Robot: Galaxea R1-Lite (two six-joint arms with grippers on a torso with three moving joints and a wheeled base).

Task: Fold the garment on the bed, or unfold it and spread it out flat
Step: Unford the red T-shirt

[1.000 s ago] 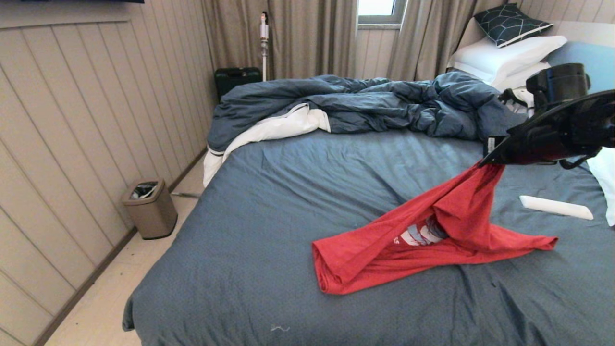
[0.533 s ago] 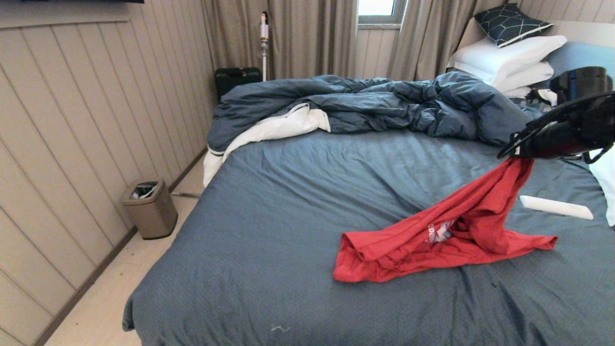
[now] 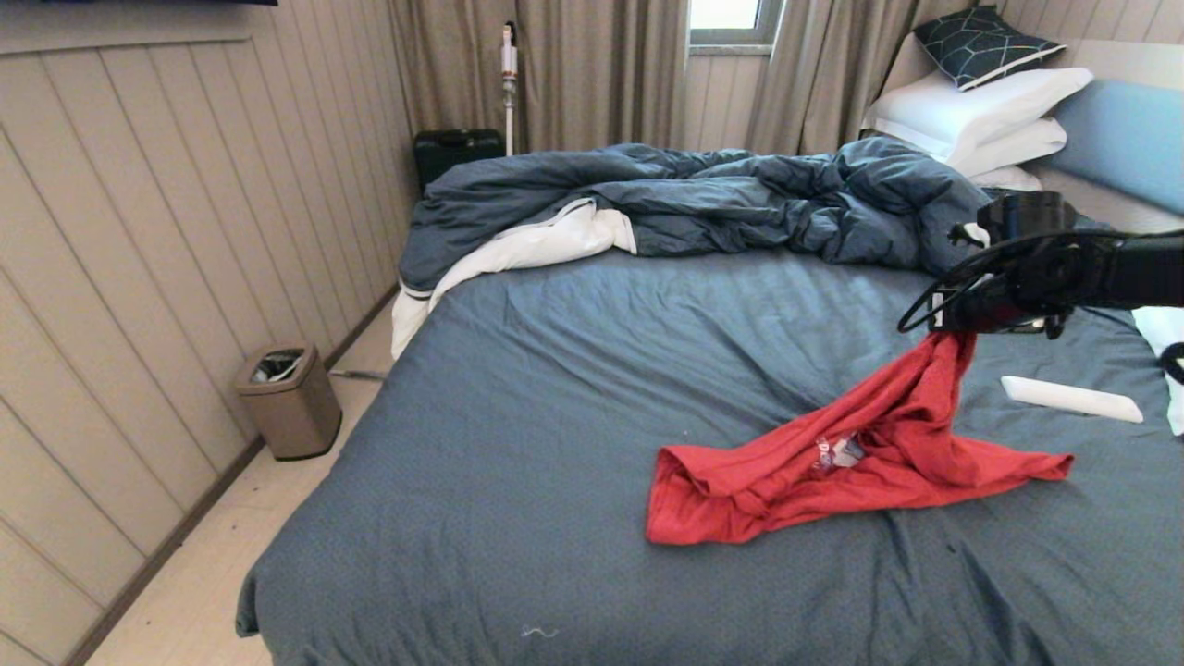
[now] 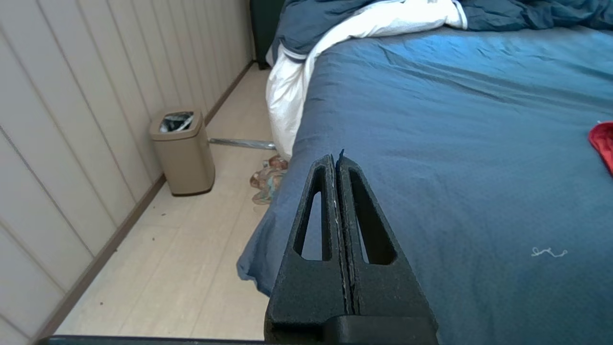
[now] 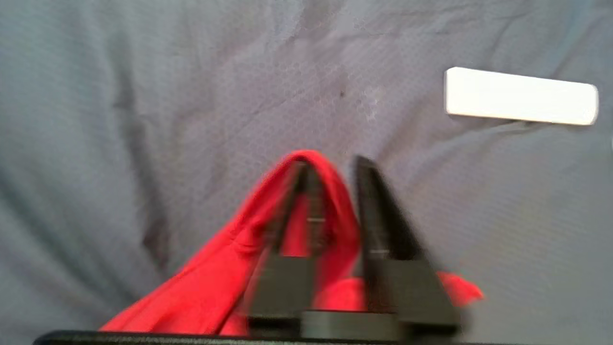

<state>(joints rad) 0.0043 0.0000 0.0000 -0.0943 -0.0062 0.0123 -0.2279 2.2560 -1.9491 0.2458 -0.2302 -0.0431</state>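
Far left of the head view: tan waste bin on the floor against the panelled wall. The left gripper shows only in its wrist view, fingers pressed together with nothing between them, hanging over the near left corner of the bed. Upper centre: dark blue duvet bunched along the far side of the bed, white lining turned out at its left end.

Right of centre: the garment, red, lies crumpled on the slate-blue sheet, with one end drawn up toward the upper right to the right gripper. In the right wrist view the right gripper has its fingers slightly apart; red cloth is draped over one finger, the other is bare. A scrap of the white chest print shows in the folds.

Right edge: white flat bar-shaped object on the sheet, near the garment and apart from it. White pillows are stacked upper right.
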